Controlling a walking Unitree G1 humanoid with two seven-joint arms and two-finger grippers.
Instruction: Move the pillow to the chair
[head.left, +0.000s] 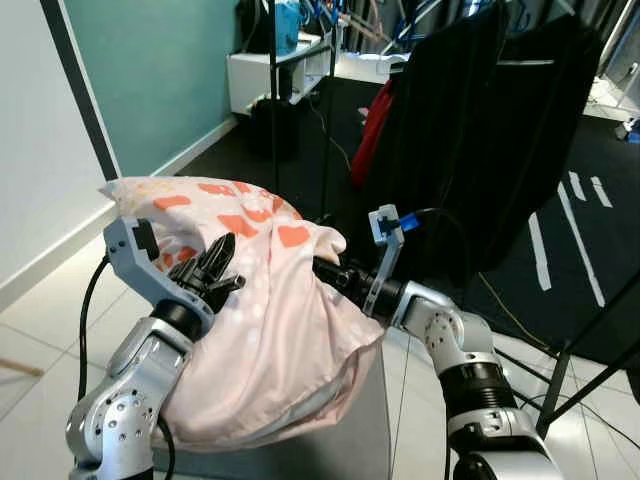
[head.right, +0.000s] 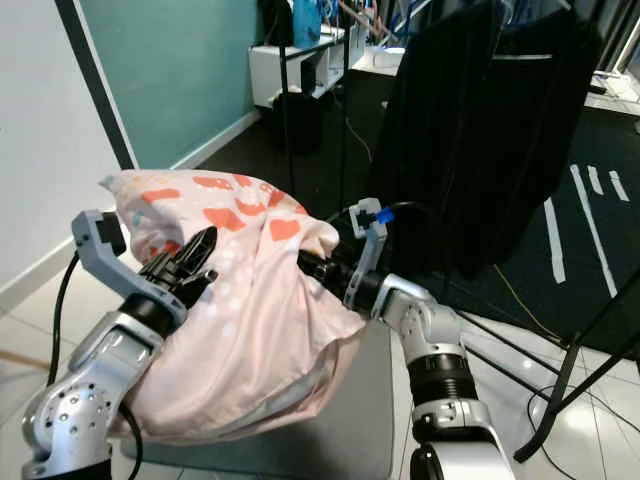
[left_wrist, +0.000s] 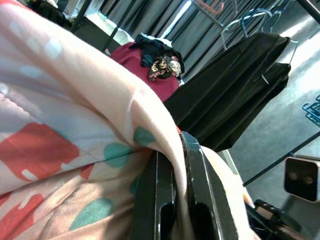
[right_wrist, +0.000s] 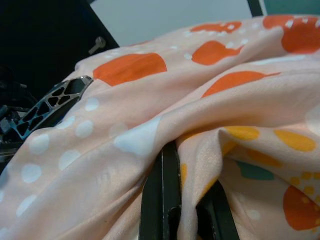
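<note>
White floor tiles (head.left: 40, 330) here give way to dark flooring (head.left: 590, 240) beyond, with a teal wall (head.left: 150, 70) on the left and black garments (head.left: 480, 130) hanging on a rack ahead. The pink spotted pillow (head.left: 270, 320) is held up between both arms, sagging over a grey surface (head.right: 340, 420) that it mostly hides. The left gripper (head.left: 212, 272) has its jaws clamped on a fold of pillow fabric, and the right gripper (head.right: 305, 265) has its jaws pinched on the cloth too, fingertips buried in the folds.

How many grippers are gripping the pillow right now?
2. The left gripper pinches the pillow on its left side; the right gripper pinches a fold on its right side. Both wrist views show fabric between the fingers.
</note>
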